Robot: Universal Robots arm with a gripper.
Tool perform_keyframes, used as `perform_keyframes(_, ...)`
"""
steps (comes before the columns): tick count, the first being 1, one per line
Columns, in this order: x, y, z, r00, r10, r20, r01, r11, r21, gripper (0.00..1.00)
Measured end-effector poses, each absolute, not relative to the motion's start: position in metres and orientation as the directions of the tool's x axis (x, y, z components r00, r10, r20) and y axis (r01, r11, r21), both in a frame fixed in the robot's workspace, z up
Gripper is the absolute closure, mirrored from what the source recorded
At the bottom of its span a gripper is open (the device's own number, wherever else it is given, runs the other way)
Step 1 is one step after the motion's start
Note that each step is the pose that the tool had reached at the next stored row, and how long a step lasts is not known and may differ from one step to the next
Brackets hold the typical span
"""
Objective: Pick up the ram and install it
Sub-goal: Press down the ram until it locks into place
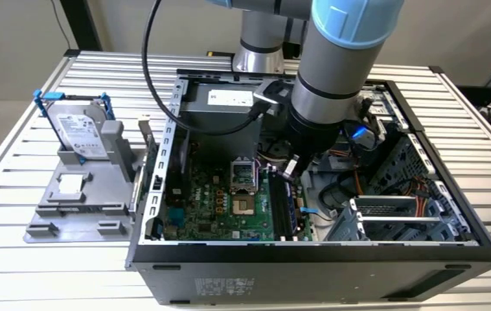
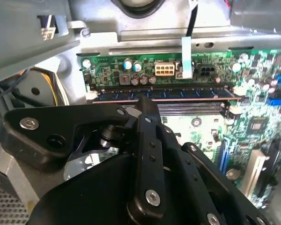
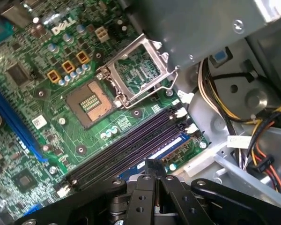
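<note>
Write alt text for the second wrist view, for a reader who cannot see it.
A black gripper reaches down to a long ram stick that sits in a slot on a green motherboard, its fingertip at the stick's top edge. Empty dark slots run alongside the stick, and the grey metal case lies beyond it.

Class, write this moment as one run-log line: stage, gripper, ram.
stage: installing | gripper: down inside the case, shut on the ram | ram: lying along its motherboard slot

ram (image 2: 164, 95) in motherboard (image 1: 219, 207) slot, claw (image 2: 147, 105) above it
</note>
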State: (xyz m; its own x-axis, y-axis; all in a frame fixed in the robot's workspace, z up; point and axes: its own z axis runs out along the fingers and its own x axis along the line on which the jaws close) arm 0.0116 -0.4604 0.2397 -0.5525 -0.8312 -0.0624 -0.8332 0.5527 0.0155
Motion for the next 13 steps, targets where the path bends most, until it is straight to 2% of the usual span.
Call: perform_keyframes(13, 0.0116, -0.4604, 0.2396, -0.355, -0.932, -0.071, -0.935, 0.356, 0.0, 1.0)
